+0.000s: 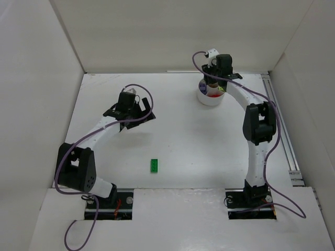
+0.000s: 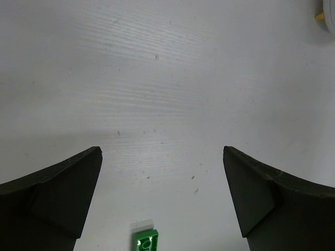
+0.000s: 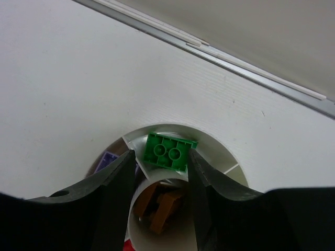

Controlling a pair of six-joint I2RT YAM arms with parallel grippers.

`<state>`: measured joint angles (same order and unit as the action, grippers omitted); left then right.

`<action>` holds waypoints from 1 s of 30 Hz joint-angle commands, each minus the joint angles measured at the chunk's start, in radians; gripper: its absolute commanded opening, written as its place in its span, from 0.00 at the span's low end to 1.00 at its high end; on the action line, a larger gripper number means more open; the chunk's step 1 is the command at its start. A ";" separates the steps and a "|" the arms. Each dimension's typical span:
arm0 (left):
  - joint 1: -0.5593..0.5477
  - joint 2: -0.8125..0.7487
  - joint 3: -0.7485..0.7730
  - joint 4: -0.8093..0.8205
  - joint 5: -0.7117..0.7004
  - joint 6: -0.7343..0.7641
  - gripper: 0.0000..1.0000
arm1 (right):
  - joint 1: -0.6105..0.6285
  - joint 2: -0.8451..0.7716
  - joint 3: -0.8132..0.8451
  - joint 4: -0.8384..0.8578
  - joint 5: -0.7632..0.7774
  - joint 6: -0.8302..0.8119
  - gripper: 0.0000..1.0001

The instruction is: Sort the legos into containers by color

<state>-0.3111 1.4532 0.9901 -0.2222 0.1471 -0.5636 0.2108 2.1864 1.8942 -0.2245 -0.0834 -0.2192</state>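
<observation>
The containers are wedge compartments of a round white dish [image 1: 211, 99] at the far right of the table. My right gripper [image 3: 161, 154] hovers over the dish rim [image 3: 209, 137], jaws parted. Between them a dark green lego [image 3: 168, 151] lies underside up in a wedge compartment, with a gap at the left finger. Orange-brown legos [image 3: 159, 206] fill the central cup, and a purple lego [image 3: 107, 159] sits in the wedge to the left. Another green lego [image 1: 154, 165] lies alone on the table. My left gripper [image 2: 162, 157] hangs wide open and empty beyond this lego [image 2: 145, 241].
White walls box in the table on three sides. A metal rail [image 3: 235, 60] runs along the wall behind the dish. The dish edge [image 2: 330, 15] shows at the top right of the left wrist view.
</observation>
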 commanded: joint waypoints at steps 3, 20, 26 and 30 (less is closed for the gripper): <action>-0.085 -0.105 -0.079 -0.098 -0.011 0.039 1.00 | 0.013 -0.215 -0.084 0.059 -0.032 -0.005 0.50; -0.551 -0.199 -0.265 -0.276 -0.379 -0.427 0.83 | 0.110 -0.856 -0.851 0.203 0.025 0.170 0.54; -0.560 -0.197 -0.311 -0.276 -0.411 -0.550 0.72 | 0.110 -1.011 -0.935 0.194 0.036 0.188 0.54; -0.591 -0.197 -0.335 -0.255 -0.422 -0.550 0.71 | 0.110 -1.067 -0.960 0.159 0.048 0.188 0.55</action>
<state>-0.8772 1.2686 0.6678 -0.4755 -0.2317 -1.0645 0.3157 1.1648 0.9447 -0.0883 -0.0582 -0.0475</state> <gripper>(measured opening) 0.715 0.550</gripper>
